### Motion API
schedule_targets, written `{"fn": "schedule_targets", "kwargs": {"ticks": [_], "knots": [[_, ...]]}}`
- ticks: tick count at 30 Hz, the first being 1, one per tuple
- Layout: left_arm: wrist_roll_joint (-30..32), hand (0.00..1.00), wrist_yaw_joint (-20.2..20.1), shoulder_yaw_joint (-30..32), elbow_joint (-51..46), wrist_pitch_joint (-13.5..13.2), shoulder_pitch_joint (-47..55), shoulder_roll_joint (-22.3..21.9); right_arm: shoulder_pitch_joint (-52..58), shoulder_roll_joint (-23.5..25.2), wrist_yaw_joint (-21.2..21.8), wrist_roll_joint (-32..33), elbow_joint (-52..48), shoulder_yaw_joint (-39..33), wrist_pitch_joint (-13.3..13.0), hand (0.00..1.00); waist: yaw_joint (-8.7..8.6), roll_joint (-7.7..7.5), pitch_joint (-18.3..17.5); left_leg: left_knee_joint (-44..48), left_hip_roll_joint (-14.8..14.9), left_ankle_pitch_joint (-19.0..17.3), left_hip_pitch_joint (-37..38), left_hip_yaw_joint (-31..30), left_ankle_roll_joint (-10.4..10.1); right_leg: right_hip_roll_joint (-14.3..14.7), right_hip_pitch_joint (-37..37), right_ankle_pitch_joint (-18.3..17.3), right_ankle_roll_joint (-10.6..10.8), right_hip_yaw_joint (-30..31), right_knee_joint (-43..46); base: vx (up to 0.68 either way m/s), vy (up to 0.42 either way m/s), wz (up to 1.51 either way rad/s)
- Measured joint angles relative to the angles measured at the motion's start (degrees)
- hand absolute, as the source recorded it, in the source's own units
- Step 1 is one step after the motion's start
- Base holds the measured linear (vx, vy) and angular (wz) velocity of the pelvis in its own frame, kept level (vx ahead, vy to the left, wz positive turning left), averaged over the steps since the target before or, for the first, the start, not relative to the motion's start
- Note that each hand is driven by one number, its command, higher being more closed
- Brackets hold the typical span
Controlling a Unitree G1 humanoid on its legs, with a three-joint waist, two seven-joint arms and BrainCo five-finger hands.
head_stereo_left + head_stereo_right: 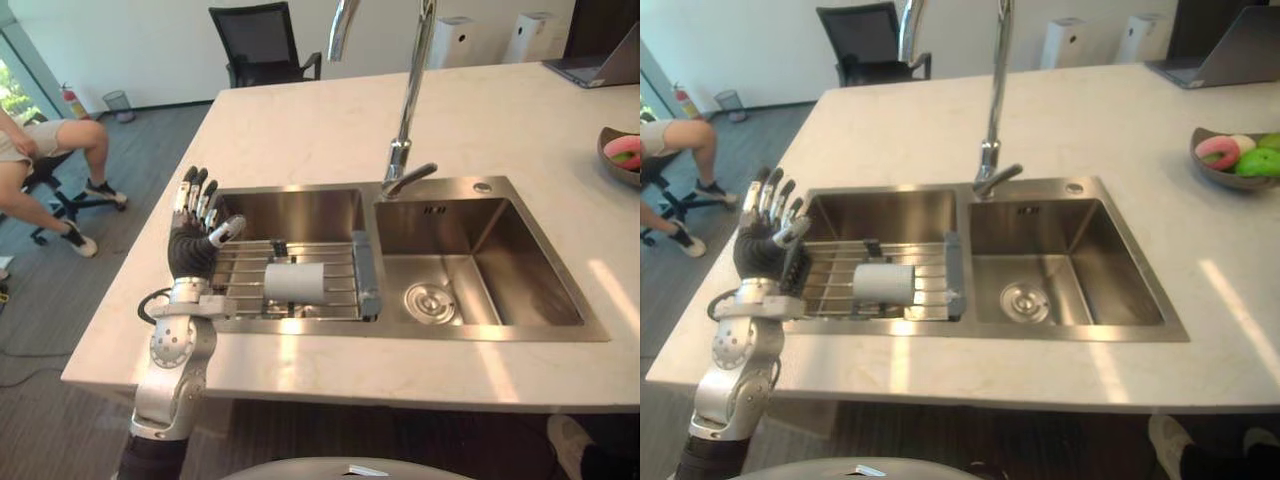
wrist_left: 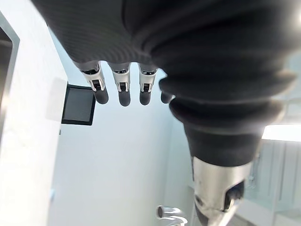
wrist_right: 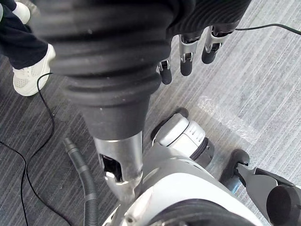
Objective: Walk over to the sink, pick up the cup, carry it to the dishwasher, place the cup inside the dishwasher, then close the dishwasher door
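Fingers of the left hand (image 1: pixel 190 252): straight and fanned apart, pointing up and away, holding nothing; the thumb sticks out towards the sink.
Left hand, place: upright at the left rim of the sink (image 1: pixel 497 186), just beside the left end of the wire rack (image 1: pixel 240 263). From where I stand I can't make out whether the palm touches the rim or hangs a little clear of it.
Fingers of the right hand (image 3: pixel 207 14): hanging loose and nearly straight, dark tips down, nothing in them.
Right hand, place: low at the robot's side over the grey carpet floor (image 3: pixel 268 80), near a person's white shoe (image 3: pixel 29 74).
Cup (image 1: pixel 294 281): pale grey, lying on its side on the wire rack, near the rack's middle and apart from the left hand.
Wire rack: spans the left basin (image 1: pixel 300 212) from side to side, with a grey end piece against the divider.
Right basin (image 1: pixel 490 255): round drain in its floor.
Tap (image 1: pixel 405 100): tall and curved, rising from behind the divider, lever swung right.
Surface (image 1: pixel 320 130): pale stone island with the sink set in it.
Bowl (image 1: pixel 1212 176): dark, at the far right of the surface, with pink and green pieces in it.
Laptop (image 1: pixel 1230 50): open, at the far right corner.
Office chair (image 1: pixel 262 40): black, beyond the far edge.
Seated person (image 1: pixel 60 150): off to the left, legs and dark shoes showing.
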Motion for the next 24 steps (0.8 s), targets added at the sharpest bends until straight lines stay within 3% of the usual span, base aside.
{"fn": "schedule_targets", "kwargs": {"ticks": [1,6,10,13,20,24], "knots": [[4.5,0.00,-0.6,-2.9,3.0,1.5,-1.8,2.8,-0.1,-0.1,0.2,0.1,0.5,0.0,0.0,0.00,-0.26,0.06,0.0,0.0,0.6,0.3,1.0,0.8,-0.6,1.0,2.7,1.9,-0.3,0.0,-3.8,0.06,-0.073,-0.11],[9.6,0.00,-1.7,-5.7,5.9,2.6,-6.2,6.7,-2.0,-0.2,1.4,-0.2,2.6,0.0,0.1,0.00,-1.31,-0.08,-0.6,-1.3,1.9,1.1,1.3,0.9,-1.5,3.9,6.6,6.9,-1.4,0.2,-12.8,0.02,-0.076,-0.09],[12.3,0.00,1.1,-7.3,6.8,2.6,-9.2,9.6,-2.7,-0.2,1.9,0.6,4.2,-0.5,0.1,0.00,-1.53,-0.49,-0.2,-2.0,2.7,1.5,1.7,0.6,-1.3,5.2,6.5,7.3,-1.9,0.3,-13.2,-0.06,-0.031,0.00],[17.3,0.00,3.1,-7.2,9.2,2.5,-10.4,11.2,-3.0,-0.1,2.6,1.2,4.3,-2.0,0.3,0.00,-1.99,0.07,-0.1,-2.1,3.3,0.2,1.8,0.5,-0.4,6.0,6.3,7.2,-1.8,1.0,-13.2,-0.08,-0.002,-0.08],[30.7,0.00,5.3,-7.7,17.1,-1.4,-11.1,14.6,-3.0,0.7,3.9,2.8,4.3,-3.8,0.3,0.00,-4.11,-0.46,0.1,-2.4,3.4,-0.8,1.8,0.7,-0.3,6.0,5.1,7.9,-2.2,1.5,-13.2,-0.03,0.007,-0.13],[37.5,0.00,3.9,-13.2,25.7,-4.1,-13.0,17.8,-3.0,1.0,4.5,3.2,4.2,-5.3,0.8,0.00,-4.95,-0.42,0.1,-3.2,3.7,-0.4,1.9,0.5,-0.3,6.7,4.6,8.5,-2.3,1.8,-13.2,0.07,-0.010,-0.09]]}}
